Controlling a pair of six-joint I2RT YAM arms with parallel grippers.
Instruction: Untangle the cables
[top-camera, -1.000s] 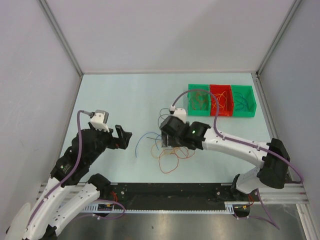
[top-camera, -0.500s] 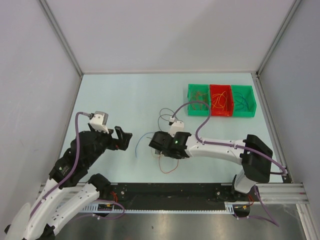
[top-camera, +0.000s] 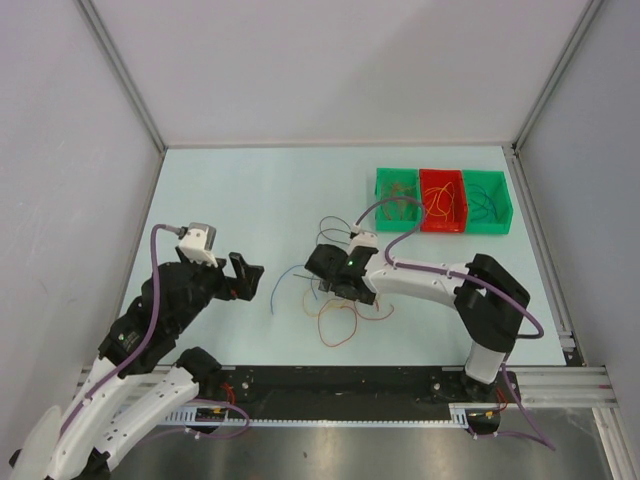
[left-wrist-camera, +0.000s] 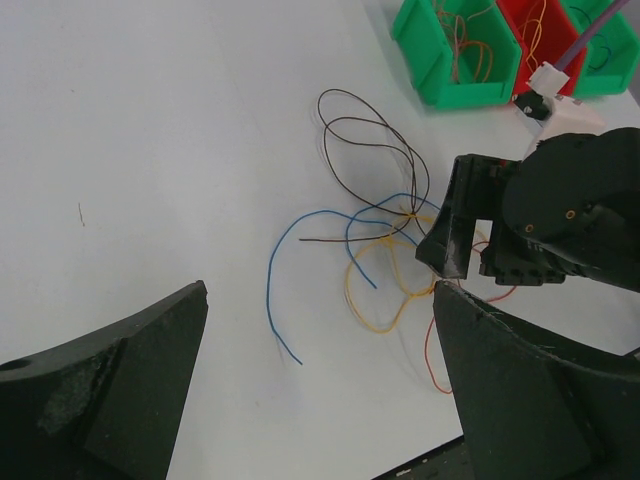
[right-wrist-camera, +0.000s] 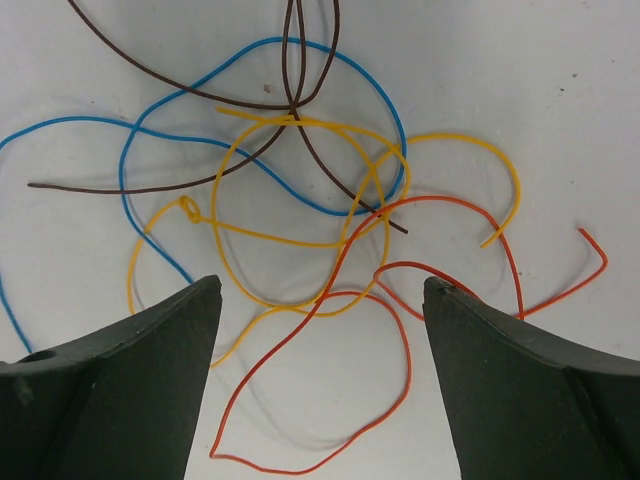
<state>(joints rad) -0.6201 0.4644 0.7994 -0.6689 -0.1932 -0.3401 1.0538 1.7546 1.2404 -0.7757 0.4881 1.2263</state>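
The cables lie in a loose tangle on the table's middle: a dark brown loop, a blue wire, a yellow wire and a red wire, all crossing one another. My right gripper hangs open over the tangle, pointing down. In its wrist view its jaws stand wide apart above the red and yellow loops and hold nothing. My left gripper is open and empty, left of the tangle and apart from it. Its wrist view faces the blue wire's end.
Three small bins stand in a row at the back right: green, red and green, each with some wires inside. The right arm's purple cable arches over the table near them. Walls close in the sides.
My right arm has folded, its elbow swinging left. Its gripper dipped toward the near edge over the tangle and came back a little. The left arm has hardly moved.
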